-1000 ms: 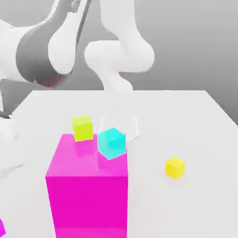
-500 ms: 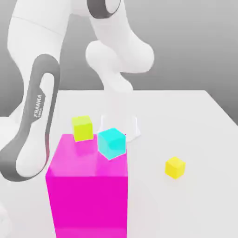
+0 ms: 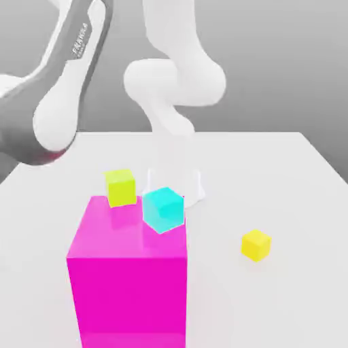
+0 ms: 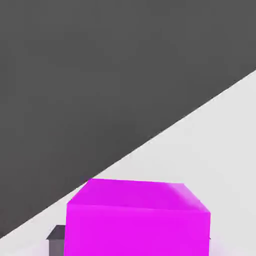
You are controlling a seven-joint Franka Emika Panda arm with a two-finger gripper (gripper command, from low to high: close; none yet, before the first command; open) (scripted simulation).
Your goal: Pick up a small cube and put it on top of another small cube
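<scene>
Although little of the fingers [image 4: 56, 241] can be seen past it, the small magenta cube [image 4: 137, 217] sits right between them in the hand view, with a grey finger flush against its side. I read that as the fingers closed on the cube, which has the pale worktop [image 4: 220, 150] lying beyond it.

In the exterior view the arm [image 3: 68, 81] hangs high toward the exterior view's left. The lime-yellow cube [image 3: 120, 187] (the one meant to be stacked on) stands on top of the big magenta block [image 3: 128, 272]. A cyan cube [image 3: 163, 209] is just beside it, toward the exterior view's right and turned with a corner toward the camera. Whether it rests on the block or behind it I cannot tell. A golden-yellow cube [image 3: 256, 245] lies well apart, further toward the exterior view's right.

Several things could go wrong from here:

- **Weak grip:** the hold may be shallow or off-centre, and a quick swing could let the cube twist or slip out.
- **Block in the way:** the big magenta block is tall, so a low carry from the near side would hit it.
- **Crowded target:** the cyan cube is close enough that a finger coming down might nudge it, or push the lime-yellow cube aside.
- **Bad placement:** if the cube is let go off-centre or tilted, it would probably tip off the small top face.
- **Wrong cube:** the two yellows look alike, so the cube could be taken to the golden-yellow one by mistake.
</scene>
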